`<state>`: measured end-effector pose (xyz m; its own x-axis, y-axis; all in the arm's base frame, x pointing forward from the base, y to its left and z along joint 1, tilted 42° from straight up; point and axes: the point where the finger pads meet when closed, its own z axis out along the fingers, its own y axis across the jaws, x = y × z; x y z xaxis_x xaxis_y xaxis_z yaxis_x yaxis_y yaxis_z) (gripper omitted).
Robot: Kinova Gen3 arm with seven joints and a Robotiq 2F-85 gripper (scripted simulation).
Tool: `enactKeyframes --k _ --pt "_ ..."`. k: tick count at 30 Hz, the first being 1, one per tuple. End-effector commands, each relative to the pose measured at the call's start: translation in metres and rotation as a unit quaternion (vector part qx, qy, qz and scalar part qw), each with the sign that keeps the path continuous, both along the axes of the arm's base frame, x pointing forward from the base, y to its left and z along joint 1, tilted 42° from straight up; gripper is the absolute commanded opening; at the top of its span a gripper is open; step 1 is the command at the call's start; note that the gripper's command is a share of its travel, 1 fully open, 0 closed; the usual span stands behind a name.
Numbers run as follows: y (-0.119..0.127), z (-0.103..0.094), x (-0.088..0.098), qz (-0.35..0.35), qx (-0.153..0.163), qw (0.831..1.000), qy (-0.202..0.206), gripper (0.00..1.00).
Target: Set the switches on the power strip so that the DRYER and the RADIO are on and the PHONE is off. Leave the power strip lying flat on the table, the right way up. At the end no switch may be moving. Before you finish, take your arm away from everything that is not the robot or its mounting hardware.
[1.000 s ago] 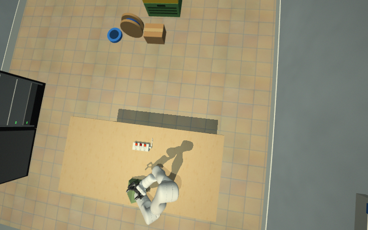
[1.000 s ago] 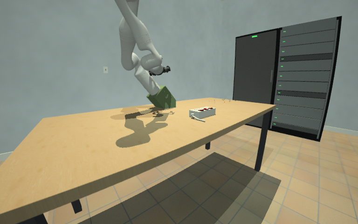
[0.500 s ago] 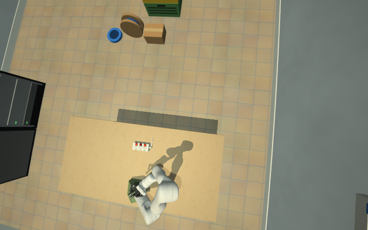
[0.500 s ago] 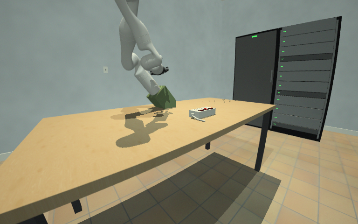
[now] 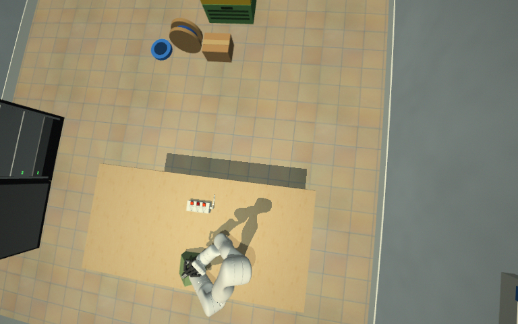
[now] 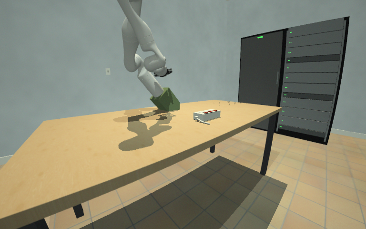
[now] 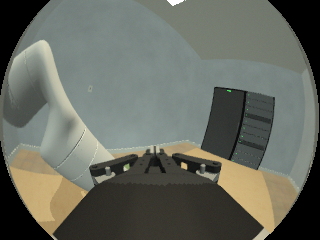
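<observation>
You're in a workshop-like equipment room: a black server rack (image 6: 312, 78) with green lights stands on tiled floor (image 5: 267, 114), beside a plain bench (image 6: 80, 150), a cable spool (image 5: 185, 36) and a cardboard box (image 5: 217, 46).

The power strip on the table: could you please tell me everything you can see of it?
The power strip is a small white block, plastic by its look, lying flat and right way up on the wooden table. Three red rocker switches sit in a row on its top; their labels and positions are too small to read. A short white cable stub juts from one end. Nothing touches it but the table; the gripper hangs well apart, jaws shut on nothing.
</observation>
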<state>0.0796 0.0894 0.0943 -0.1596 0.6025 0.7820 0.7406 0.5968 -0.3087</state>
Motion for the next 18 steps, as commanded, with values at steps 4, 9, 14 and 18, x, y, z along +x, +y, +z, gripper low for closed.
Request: enactKeyframes --k 4,9,14,18 --pt "-0.001 -0.002 0.004 0.007 -0.006 1.000 -0.005 0.00" --pt "-0.007 -0.008 0.022 0.028 -0.033 0.999 -0.022 0.00" --pt "-0.019 -0.018 0.058 0.070 -0.087 0.992 -0.056 0.00" --pt "-0.033 -0.032 0.103 0.122 -0.153 0.976 -0.098 0.00"
